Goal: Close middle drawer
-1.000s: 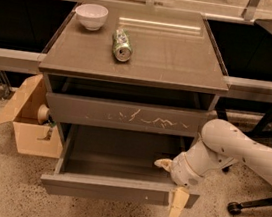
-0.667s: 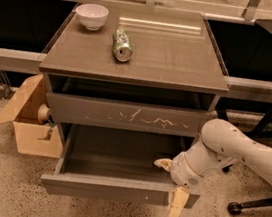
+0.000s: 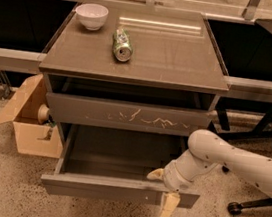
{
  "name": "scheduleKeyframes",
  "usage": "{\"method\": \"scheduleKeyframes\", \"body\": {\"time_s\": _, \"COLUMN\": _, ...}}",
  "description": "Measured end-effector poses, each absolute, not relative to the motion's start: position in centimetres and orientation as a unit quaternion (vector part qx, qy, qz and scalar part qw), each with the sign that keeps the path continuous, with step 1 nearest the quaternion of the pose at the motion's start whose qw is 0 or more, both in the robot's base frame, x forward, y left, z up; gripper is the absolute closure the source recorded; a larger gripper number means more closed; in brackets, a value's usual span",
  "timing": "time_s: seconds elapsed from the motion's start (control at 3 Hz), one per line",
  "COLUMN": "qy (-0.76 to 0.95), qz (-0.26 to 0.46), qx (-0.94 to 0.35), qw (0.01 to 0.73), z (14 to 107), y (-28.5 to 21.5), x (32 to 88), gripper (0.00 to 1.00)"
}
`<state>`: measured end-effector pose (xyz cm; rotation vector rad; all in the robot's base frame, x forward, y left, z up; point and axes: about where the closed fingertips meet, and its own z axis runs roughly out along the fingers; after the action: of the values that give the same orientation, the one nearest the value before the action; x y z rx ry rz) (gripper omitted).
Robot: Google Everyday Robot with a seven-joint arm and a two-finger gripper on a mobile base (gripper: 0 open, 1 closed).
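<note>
The middle drawer [image 3: 104, 188] is pulled far out below the cabinet top, and its grey-brown interior shows empty. Its flat front has a tiny white speck right of centre. My gripper [image 3: 162, 191] is at the right part of that front. One cream finger [image 3: 155, 174] reaches inside the drawer and the other [image 3: 168, 207] hangs outside, so the fingers stand apart astride the front panel. My white arm [image 3: 229, 161] comes in from the right.
Above is a slightly open drawer front with white scratch marks [image 3: 125, 115]. On the cabinet top stand a white bowl [image 3: 91, 15] and a lying can [image 3: 122, 45]. An open cardboard box [image 3: 26, 120] sits at the left on the floor; a chair base [image 3: 269, 129] is at the right.
</note>
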<state>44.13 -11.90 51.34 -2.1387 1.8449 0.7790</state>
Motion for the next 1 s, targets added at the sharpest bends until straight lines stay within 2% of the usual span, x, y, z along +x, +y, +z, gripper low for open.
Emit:
{"method": "scheduleKeyframes", "body": {"time_s": 0.33, "qy": 0.62, "qz": 0.249, "qx": -0.735, "qw": 0.11, "z": 48.8, "y": -12.1, "x": 44.8, "gripper": 0.42}}
{"method": "scheduleKeyframes", "body": {"time_s": 0.67, "qy": 0.619, "qz": 0.229, "qx": -0.742, "qw": 0.12, "z": 47.0, "y": -12.4, "x": 45.5, "gripper": 0.73}}
{"method": "scheduleKeyframes", "body": {"time_s": 1.0, "qy": 0.625, "qz": 0.216, "qx": -0.745, "qw": 0.093, "z": 44.2, "y": -11.9, "x": 45.9, "gripper": 0.96}}
